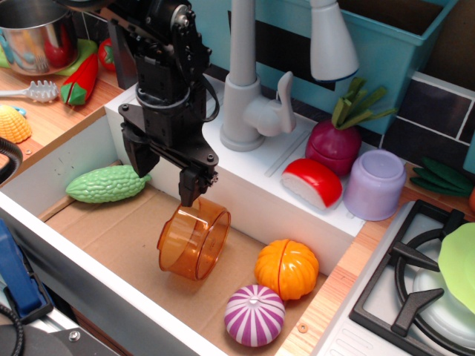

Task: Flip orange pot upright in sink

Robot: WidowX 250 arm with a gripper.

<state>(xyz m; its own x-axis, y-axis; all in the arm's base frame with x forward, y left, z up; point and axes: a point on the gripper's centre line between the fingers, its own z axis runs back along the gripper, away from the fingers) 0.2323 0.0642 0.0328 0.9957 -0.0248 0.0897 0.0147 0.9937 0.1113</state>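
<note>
A blue object (16, 274) is sitting nearest the camera at the lower left, cut off by the frame edge and too partial to identify, just outside the front wall of the sink (89, 278).

The black tool (167, 174) is hanging over the sink's cardboard floor, its two fingers reaching down. The right finger (191, 185) is hovering just above the upper rim of the orange pot (194, 239); the left finger is standing apart from the pot, so the tool is looking spread, with neither finger touching.

The orange pot is lying tilted in the middle of the sink, its open mouth facing the lower left. Whether its lower edge is resting on the floor or hanging just above it is unclear.

To the left of the pot, a green bumpy gourd (106, 184) is lying on the sink floor, partly hidden behind the tool. To the right of the pot, an orange ribbed ball (286, 268) is sitting near the sink's side wall, and a purple-and-white striped ball (254, 315) is sitting just in front of it.

Behind the pot, the white faucet (249, 81) is rising from the sink's rim, its top cut off. Further right on the rim, a red-and-white slice (313, 182), a dark red radish (335, 142) and a lilac cup (375, 184) are standing. At the far left, a steel pot (35, 33) is sitting on the wooden surface (52, 119).
</note>
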